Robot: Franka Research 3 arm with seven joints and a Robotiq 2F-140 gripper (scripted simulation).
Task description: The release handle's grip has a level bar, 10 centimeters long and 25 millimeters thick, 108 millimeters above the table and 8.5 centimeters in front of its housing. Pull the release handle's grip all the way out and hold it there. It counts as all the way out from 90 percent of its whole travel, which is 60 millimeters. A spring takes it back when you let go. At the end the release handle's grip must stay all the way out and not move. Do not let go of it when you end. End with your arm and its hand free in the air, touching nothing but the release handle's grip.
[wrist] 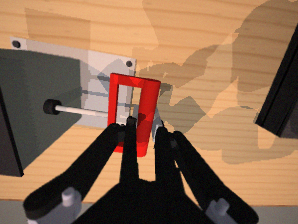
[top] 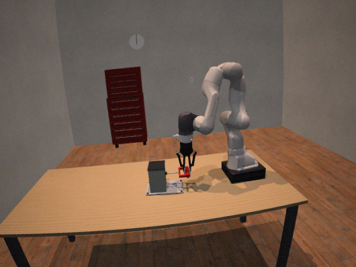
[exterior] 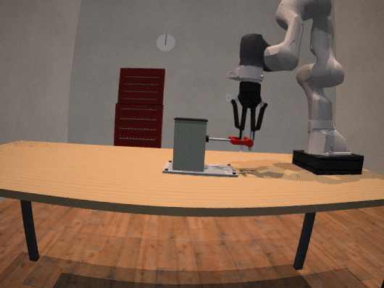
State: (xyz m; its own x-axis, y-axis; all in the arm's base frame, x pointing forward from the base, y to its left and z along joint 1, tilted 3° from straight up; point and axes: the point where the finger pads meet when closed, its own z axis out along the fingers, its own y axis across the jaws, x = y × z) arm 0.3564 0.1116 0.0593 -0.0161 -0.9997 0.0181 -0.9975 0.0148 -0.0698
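Your gripper (wrist: 144, 131) is clamped on the red grip (wrist: 148, 107) at its outer bar (rigid, spring-loaded, I'd judge); keep squeezing there.

We count one red rectangular loop grip (wrist: 131, 111), one grey box housing (exterior: 189, 147), one dark-red drawer cabinet (top: 125, 107), one round wall clock (top: 136, 41), apparently.

From above: the white arm (top: 215, 97) bends over from its black base (top: 260, 175) on the table (top: 84, 201), pincer (top: 185, 168) pointing straight down and closed on the red grip (top: 183, 172). A thin rod (top: 172, 173) links the grip to the grey housing (top: 156, 176), which stands on a pale plate (top: 174, 188). A red drawer cabinet (top: 125, 105) stands at the back wall, under a round clock (top: 136, 41).
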